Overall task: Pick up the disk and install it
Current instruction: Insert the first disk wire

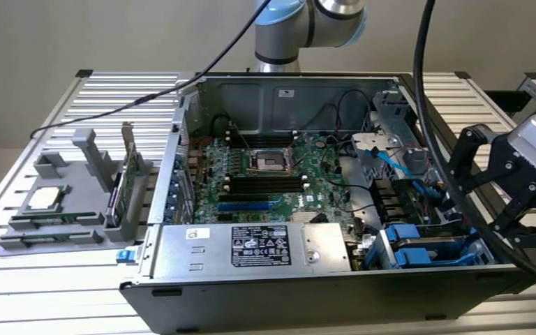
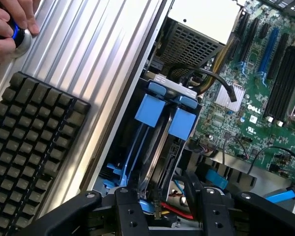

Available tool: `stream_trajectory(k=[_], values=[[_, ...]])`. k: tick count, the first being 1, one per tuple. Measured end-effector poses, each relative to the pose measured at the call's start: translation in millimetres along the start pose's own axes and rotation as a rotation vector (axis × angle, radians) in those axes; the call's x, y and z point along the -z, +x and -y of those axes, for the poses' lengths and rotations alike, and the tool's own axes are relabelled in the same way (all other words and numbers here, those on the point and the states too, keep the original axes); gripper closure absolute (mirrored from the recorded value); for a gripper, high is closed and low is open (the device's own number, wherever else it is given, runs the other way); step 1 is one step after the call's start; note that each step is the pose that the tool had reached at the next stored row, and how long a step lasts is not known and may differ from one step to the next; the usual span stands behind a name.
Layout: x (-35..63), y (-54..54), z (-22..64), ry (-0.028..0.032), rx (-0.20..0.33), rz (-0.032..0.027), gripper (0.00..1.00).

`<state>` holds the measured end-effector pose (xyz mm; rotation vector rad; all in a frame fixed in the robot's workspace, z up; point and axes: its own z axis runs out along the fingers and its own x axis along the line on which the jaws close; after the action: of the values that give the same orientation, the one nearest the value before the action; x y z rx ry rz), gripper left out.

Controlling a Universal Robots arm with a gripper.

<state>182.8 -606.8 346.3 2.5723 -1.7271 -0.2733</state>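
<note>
The disk point(image 2: 163, 129) sits edge-on in the drive bay at the case's corner, its blue carrier tabs point(image 2: 149, 109) facing up beside a second blue-tabbed carrier point(image 2: 183, 123). In the exterior view the blue carriers point(image 1: 428, 250) lie in the bay at the case's front right. My gripper point(image 2: 160, 206) hovers just off the bay's end. It is open, with black fingers point(image 2: 125, 209) spread apart and nothing between them. From outside, the gripper point(image 1: 468, 185) hangs over the case's right wall, above the bay.
The open computer case point(image 1: 278, 300) holds a green motherboard point(image 1: 259, 181) and a silver power supply point(image 1: 249, 248). A grey fixture point(image 1: 82, 209) with a small chip point(image 1: 49, 199) stands at the exterior view's left. A black keyboard point(image 2: 29, 142) lies beside the case, and a hand point(image 2: 10, 22) rests on a button.
</note>
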Motion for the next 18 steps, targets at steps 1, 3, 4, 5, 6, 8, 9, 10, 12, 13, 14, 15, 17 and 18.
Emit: stream_trajectory(k=[1,3,4,5,6,8,9,10,12,13,14,15,17,18], values=[[-0.7,0.7,-0.2,0.0016,-0.001,0.0011,0.51],[-2.3,2.1,-0.4,0.0058,-0.004,0.0034,0.51],[-3.1,2.8,-0.5,0.008,-0.005,0.0044,0.51],[-3.9,3.4,-0.6,0.0102,-0.006,0.0052,0.51],[-4.7,3.9,-0.7,0.0124,-0.007,0.0059,0.51],[-6.2,4.8,-0.8,0.0171,-0.009,0.0071,0.51],[-6.6,5.1,-0.8,0.0198,-0.011,0.0075,0.51],[-7.0,5.3,-0.8,0.0226,-0.012,0.0081,0.51],[-7.6,5.7,-0.9,0.0284,-0.013,0.0114,0.51],[-7.9,5.8,-0.8,0.0313,-0.014,0.0142,0.51],[-8.1,5.9,-0.8,0.0338,-0.014,0.0174,0.51],[-8.3,6.0,-0.9,0.036,-0.015,0.0204,0.51],[-8.4,6.4,-1.5,0.0382,-0.016,0.0249,0.51],[-8.4,6.7,-2.0,0.0389,-0.017,0.0261,0.51]])
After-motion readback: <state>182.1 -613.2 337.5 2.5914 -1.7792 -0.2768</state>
